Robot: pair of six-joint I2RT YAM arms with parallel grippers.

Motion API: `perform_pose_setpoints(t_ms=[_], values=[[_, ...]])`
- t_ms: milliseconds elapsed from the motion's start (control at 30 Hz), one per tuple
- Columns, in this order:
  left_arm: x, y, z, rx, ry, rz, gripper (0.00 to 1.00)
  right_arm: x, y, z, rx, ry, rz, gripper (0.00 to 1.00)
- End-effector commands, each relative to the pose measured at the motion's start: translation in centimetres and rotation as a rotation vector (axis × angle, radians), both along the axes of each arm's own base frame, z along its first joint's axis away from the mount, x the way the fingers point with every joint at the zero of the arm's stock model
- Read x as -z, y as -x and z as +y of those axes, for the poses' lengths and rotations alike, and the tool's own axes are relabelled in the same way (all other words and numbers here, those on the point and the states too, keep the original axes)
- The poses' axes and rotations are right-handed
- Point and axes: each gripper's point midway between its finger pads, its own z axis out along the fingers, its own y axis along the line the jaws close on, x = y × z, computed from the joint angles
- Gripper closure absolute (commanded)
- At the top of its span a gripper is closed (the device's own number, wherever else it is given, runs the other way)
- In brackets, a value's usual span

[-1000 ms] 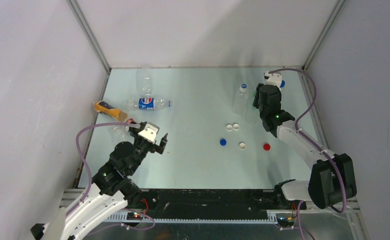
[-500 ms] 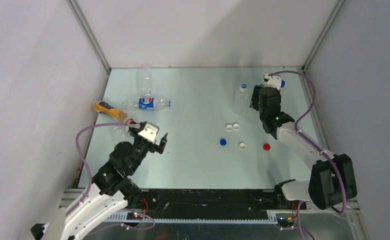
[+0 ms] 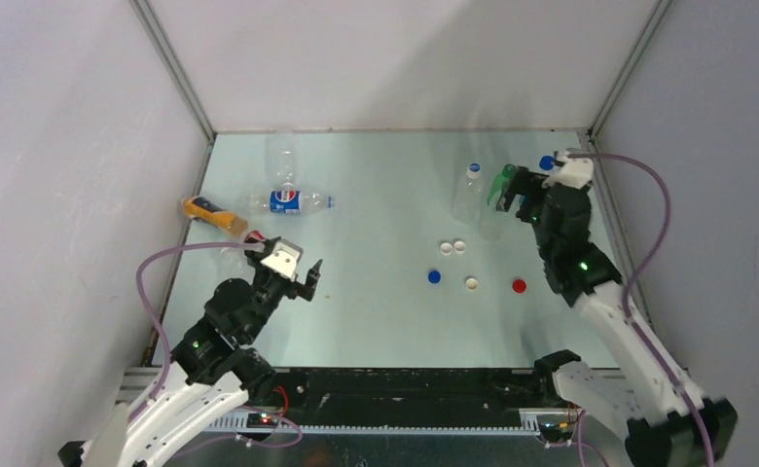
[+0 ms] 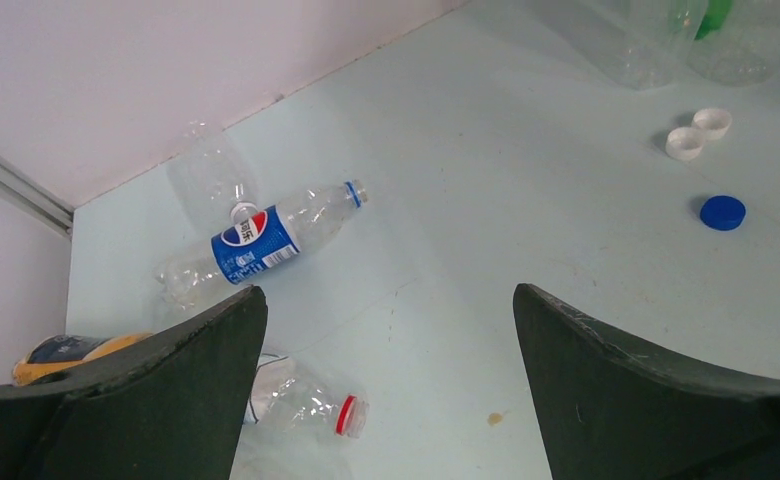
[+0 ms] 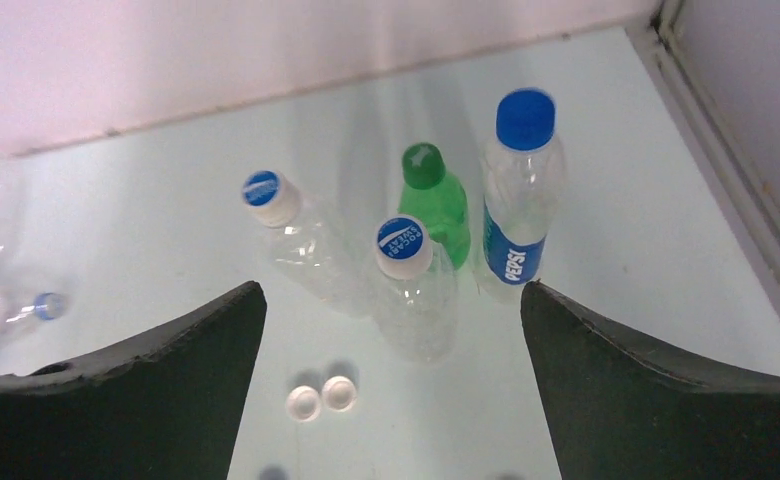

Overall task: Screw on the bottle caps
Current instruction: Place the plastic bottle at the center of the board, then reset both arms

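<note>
Four capped bottles stand together at the back right: a green one [image 5: 436, 200], a Pepsi one with a blue cap [image 5: 521, 200], and two clear ones [image 5: 296, 240] [image 5: 411, 290]. My right gripper [image 5: 393, 295] hangs open above and in front of them, holding nothing. Two white bottle caps [image 5: 303, 402] [image 5: 339, 392] lie below it. Blue [image 3: 434, 276], cream [image 3: 471, 283] and red [image 3: 519, 286] caps lie loose mid-table. My left gripper [image 4: 388, 300] is open over a lying clear bottle with a red neck ring [image 4: 306, 400]. An uncapped Pepsi bottle [image 4: 256, 240] lies beyond.
An orange-yellow bottle [image 3: 212, 214] lies by the left wall. A clear bottle [image 3: 280, 156] lies near the back wall. White walls close the table on three sides, and the right arm's purple cable [image 3: 648, 195] loops near the right wall.
My right gripper has opened, let go of the bottle by the green one, and drawn back and up from the group. The left arm has shifted only slightly.
</note>
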Motion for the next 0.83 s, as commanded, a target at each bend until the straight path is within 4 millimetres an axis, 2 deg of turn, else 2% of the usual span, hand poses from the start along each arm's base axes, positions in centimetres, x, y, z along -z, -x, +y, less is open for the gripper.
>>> perform_pose_setpoints(t_ms=[0, 33, 67, 100, 133, 167, 200, 233, 367, 533, 800], values=[[-5.3, 1.1, 1.6, -0.032, 0.105, -0.077, 0.0, -4.8, 4.9, 0.5, -0.144, 0.005, -0.124, 0.01], [-5.6, 1.3, 1.8, -0.035, 0.104, -0.075, 0.0, -6.5, 6.6, 0.2, -0.162, -0.011, -0.192, 0.01], [-6.9, 1.7, 2.4, -0.044, 0.123, -0.099, 0.0, -7.3, 7.6, 0.3, -0.186, -0.016, -0.229, 0.01], [-7.2, 2.0, 2.8, -0.055, 0.12, -0.097, 0.0, -9.1, 9.4, -0.2, -0.193, -0.036, -0.3, 0.01], [-8.2, 2.4, 3.4, -0.062, 0.134, -0.113, 0.0, -9.2, 10.3, -0.4, -0.194, -0.044, -0.304, 0.0], [-8.7, 2.7, 4.0, -0.078, 0.145, -0.125, 0.0, -10.8, 11.9, -1.1, -0.188, -0.059, -0.356, 0.01], [-9.6, 3.1, 4.5, -0.084, 0.158, -0.138, 0.0, -10.7, 12.7, -1.5, -0.177, -0.058, -0.352, 0.01], [-10.6, 3.6, 5.3, -0.1, 0.182, -0.161, 0.0, -11.9, 14.0, -2.3, -0.157, -0.068, -0.393, 0.01], [-13.1, 5.4, 7.7, -0.139, 0.252, -0.222, 0.0, -13.0, 16.8, -4.1, -0.116, -0.075, -0.445, 0.01], [-13.7, 6.6, 9.4, -0.175, 0.313, -0.258, 0.0, -12.8, 18.2, -5.4, -0.072, -0.065, -0.453, 0.01], [-13.2, 8.4, 11.3, -0.194, 0.415, -0.279, 0.0, -12.7, 18.4, -5.6, -0.064, -0.064, -0.451, 0.01]])
